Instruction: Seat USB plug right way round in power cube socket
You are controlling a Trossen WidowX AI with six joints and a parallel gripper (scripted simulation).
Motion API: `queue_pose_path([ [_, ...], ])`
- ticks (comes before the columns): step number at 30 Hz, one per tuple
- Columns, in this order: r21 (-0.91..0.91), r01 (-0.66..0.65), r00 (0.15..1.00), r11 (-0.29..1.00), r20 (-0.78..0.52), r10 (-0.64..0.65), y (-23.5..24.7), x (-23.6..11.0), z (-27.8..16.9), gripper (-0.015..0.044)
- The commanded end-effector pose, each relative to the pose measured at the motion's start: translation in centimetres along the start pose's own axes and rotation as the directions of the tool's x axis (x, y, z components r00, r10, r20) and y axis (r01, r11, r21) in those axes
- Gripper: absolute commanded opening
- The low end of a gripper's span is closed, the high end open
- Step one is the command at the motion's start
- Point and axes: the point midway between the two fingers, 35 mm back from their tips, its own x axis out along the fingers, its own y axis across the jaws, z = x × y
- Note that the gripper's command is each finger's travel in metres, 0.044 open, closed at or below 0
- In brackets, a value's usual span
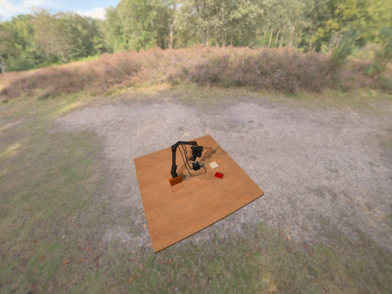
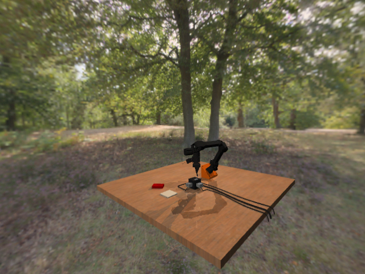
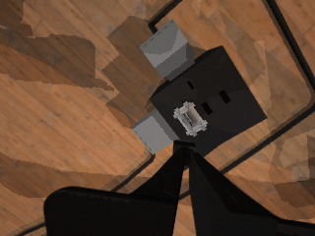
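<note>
My arm (image 2: 216,147) rises from its orange base (image 2: 206,174), bends at the elbow and runs level toward nine o'clock in the exterior view, then the wrist (image 2: 193,152) drops straight down. The hand (image 2: 196,173) points at the table, its two dark fingers drawn nearly together into a narrow V. In the wrist view they meet at the top, pinched on the plug (image 3: 191,118) at their tips, toward twelve o'clock.
</note>
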Motion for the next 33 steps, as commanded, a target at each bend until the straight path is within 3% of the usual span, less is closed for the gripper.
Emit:
queue_pose_path([
  [1, 0.088, 0.0, 1.0, 0.996, 0.0, 0.0, -0.01, 0.02, 0.0, 0.0],
  [12, 0.367, 0.0, 1.0, 0.93, 0.0, 0.0, -0.01, 0.02, 0.0, 0.0],
  [24, 0.637, 0.0, 1.0, 0.771, 0.0, 0.0, -0.01, 0.02, 0.0, 0.0],
  [33, 0.741, 0.0, 1.0, 0.672, 0.0, 0.0, -0.01, 0.03, 0.0, 0.0],
])
